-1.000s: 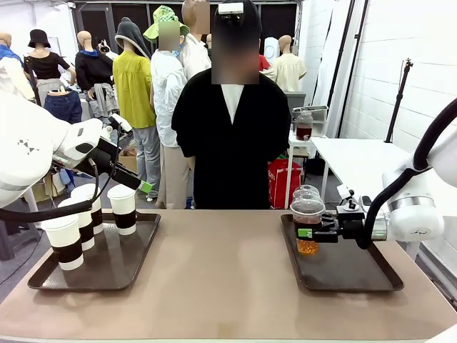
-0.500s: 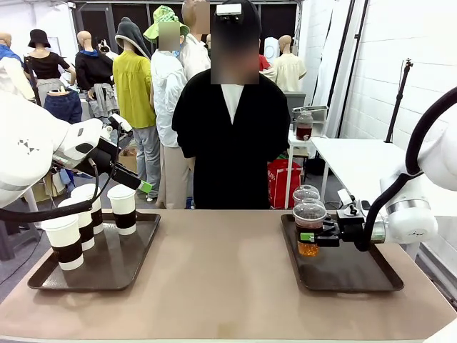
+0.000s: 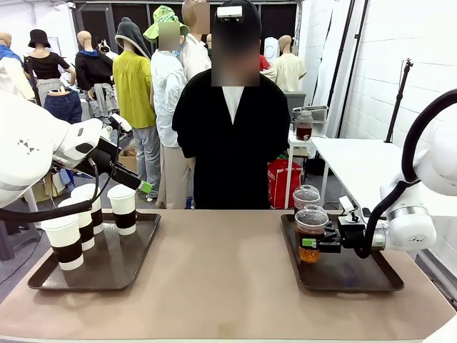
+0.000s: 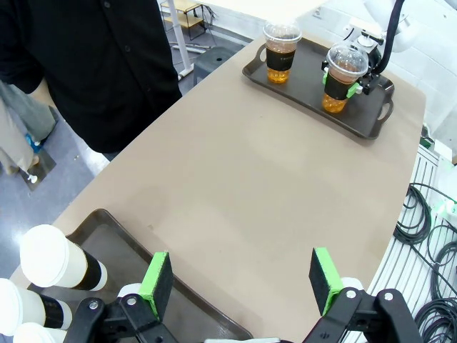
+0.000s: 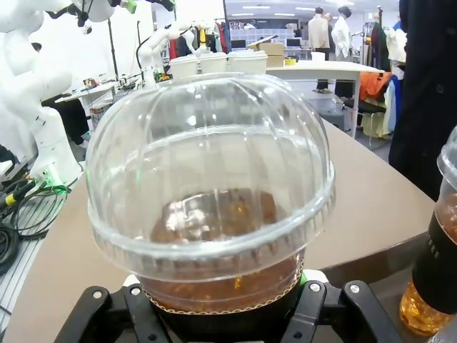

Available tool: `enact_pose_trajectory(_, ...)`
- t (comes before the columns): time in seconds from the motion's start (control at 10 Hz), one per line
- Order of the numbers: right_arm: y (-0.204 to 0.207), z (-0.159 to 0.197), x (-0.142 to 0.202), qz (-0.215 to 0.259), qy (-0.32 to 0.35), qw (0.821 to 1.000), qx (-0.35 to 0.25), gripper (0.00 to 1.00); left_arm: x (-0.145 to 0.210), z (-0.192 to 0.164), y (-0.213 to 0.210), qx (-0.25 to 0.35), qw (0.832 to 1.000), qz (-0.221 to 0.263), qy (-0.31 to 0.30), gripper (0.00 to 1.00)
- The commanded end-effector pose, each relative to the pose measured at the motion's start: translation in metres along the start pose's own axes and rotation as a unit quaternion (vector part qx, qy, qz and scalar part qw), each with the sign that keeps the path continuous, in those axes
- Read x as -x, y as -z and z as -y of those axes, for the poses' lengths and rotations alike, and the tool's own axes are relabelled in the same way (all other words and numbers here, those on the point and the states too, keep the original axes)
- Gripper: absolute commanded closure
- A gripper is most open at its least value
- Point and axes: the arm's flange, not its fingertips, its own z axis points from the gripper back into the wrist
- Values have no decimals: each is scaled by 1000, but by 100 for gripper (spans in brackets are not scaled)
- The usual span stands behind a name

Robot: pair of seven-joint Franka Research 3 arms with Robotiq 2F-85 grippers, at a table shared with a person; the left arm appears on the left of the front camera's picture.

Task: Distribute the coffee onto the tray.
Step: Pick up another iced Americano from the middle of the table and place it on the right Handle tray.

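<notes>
Two dark brown rectangular trays are set on the tan table, the left tray (image 3: 43, 280) toward the robot's left and the right tray (image 3: 357, 280) toward its right. On the left tray, four white paper cups with white lids and dark brown sleeves (image 3: 122, 209) are grouped close together. A clear plastic dome-lidded cup of brown liquid (image 3: 311, 230) is gripped around its dark sleeve by the right gripper (image 3: 311, 243), whose jaws are closed firmly on it from the side; a sideways grip at the sleeve keeps the cup upright and the dome lid free. The held cup is seen just over the near left part of the right tray, and whether its base touches the tray cannot be told. A second clear dome-lidded cup (image 3: 305, 196) stands just behind it at the tray's far corner, so the held one appears to be destined for a spot beside it with a gap kept between them. The left gripper (image 4: 241, 277) hangs above the table's left side with its green pads (image 4: 156, 284) spread wide and nothing between them, probably kept ready over the paper cups.
</notes>
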Motion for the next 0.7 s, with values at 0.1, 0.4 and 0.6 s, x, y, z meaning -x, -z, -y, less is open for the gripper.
enact_pose_trajectory(0.1,-7,9,5,18,-7,1000,-9,34,1,-1,-1,3,1000,-1,-2,0)
enact_pose_trajectory(0.4,-8,13,12,23,7,1000,0,34,1,-1,-1,3,1000,-1,-2,0)
enact_pose_trajectory(0.6,-8,14,16,22,25,999,6,34,1,-1,-1,3,1000,-1,-2,0)
